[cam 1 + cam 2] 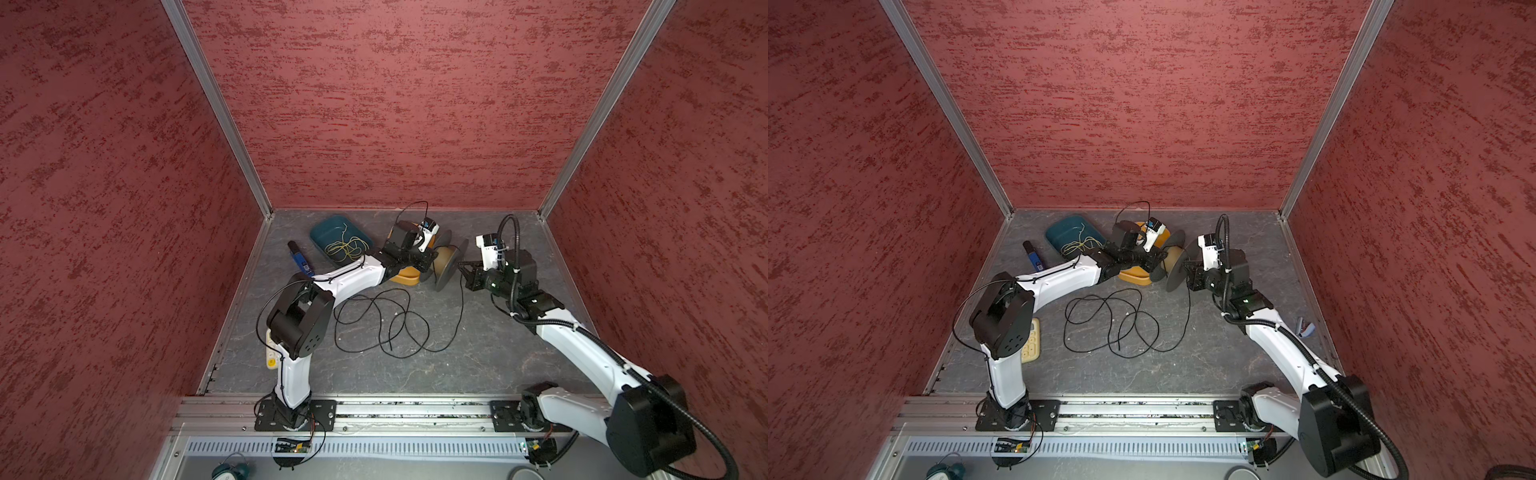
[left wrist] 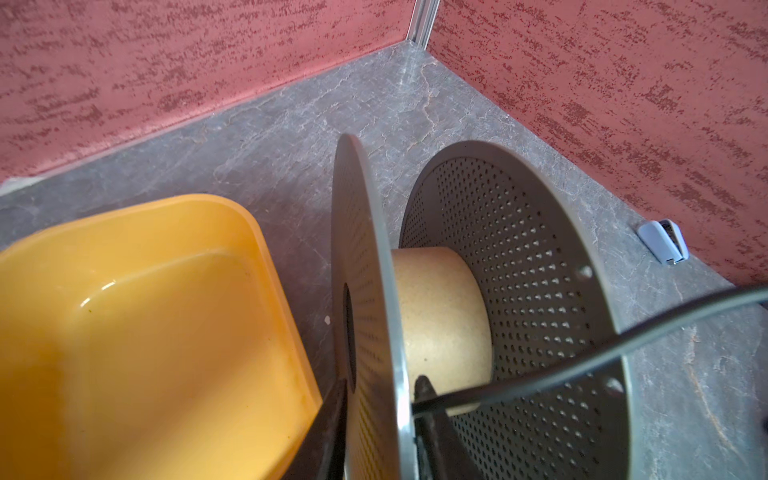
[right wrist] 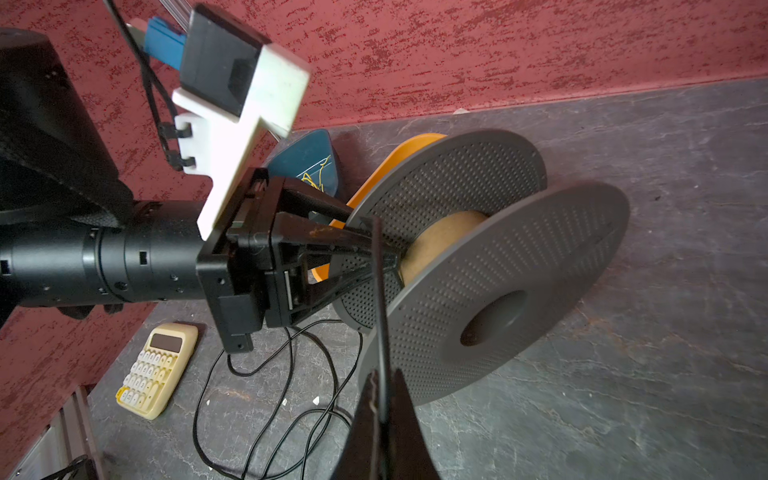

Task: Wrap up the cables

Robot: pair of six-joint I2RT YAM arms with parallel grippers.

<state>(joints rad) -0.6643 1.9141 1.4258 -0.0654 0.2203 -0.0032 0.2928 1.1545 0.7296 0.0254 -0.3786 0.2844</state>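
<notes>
Where the spool stands on edge on the table, just beside the orange tray, the left gripper straddles the flange nearest that tray. One finger sits between the two perforated flanges, near the cardboard core, and the other sits outside the flange. The jaws are set narrow around the flange; whether they actually clamp it cannot be determined. The right gripper is fully closed, pinching the black cable at the side of the spool facing away from the tray. From this pinch, one run of the cable leads into the gap between the flanges and crosses the left gripper's inner finger. The other run drops to the table and lies in loose, overlapping loops between the two arms.
</notes>
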